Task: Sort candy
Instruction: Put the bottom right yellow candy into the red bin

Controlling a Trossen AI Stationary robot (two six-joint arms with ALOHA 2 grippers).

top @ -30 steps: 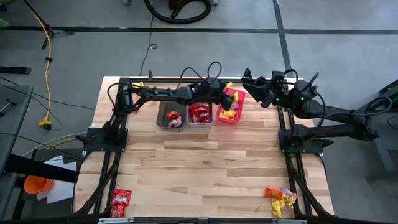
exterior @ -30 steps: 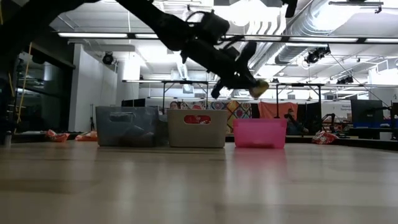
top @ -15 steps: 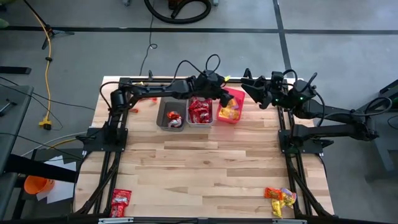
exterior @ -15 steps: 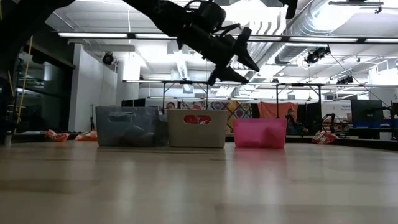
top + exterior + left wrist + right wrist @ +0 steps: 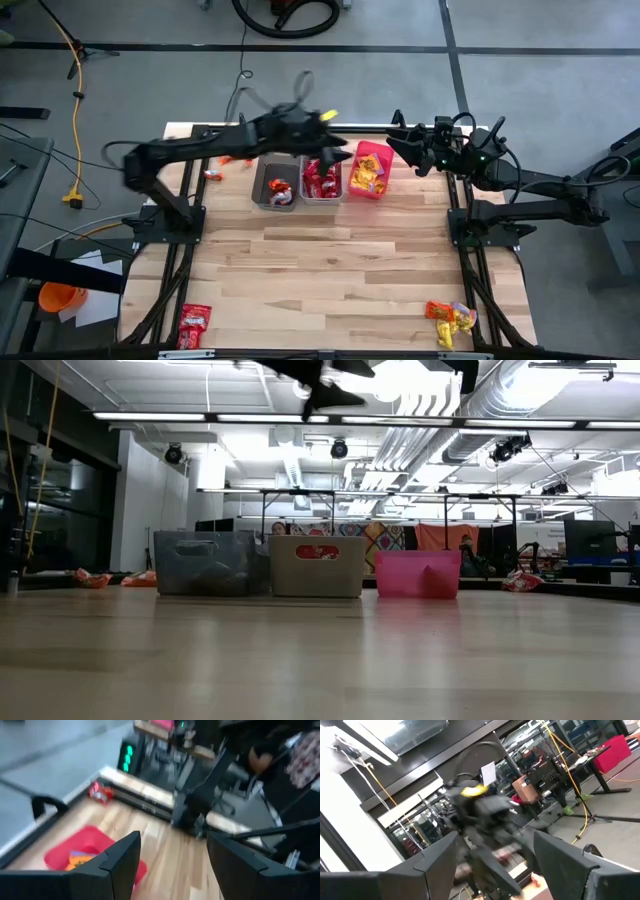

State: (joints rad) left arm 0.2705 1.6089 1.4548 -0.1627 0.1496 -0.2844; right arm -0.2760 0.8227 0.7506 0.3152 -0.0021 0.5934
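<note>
Three bins stand in a row at the table's far side: a brown-grey bin (image 5: 275, 187), a grey bin (image 5: 322, 182) with red candy, and a pink bin (image 5: 368, 172) with yellow and orange candy (image 5: 366, 180). My left gripper (image 5: 335, 152) hangs open and blurred high above the grey bin, at the top of the low view (image 5: 335, 375). Its wrist view shows nothing between its fingers (image 5: 172, 840), and the pink bin (image 5: 85, 852) below. My right gripper (image 5: 395, 145) waits open just right of the pink bin, also holding nothing (image 5: 495, 837).
Loose candy lies in a red pile (image 5: 195, 322) at the near left corner and a yellow-orange pile (image 5: 452, 322) at the near right. A few red sweets (image 5: 212, 172) lie at the far left. The arms' frames run along both table sides.
My left gripper, shut on a yellow candy above the pink bin, has opened and let it go. It has then risen and swung toward the table's left, from over the pink bin to over the grey one. The bins have not moved.
</note>
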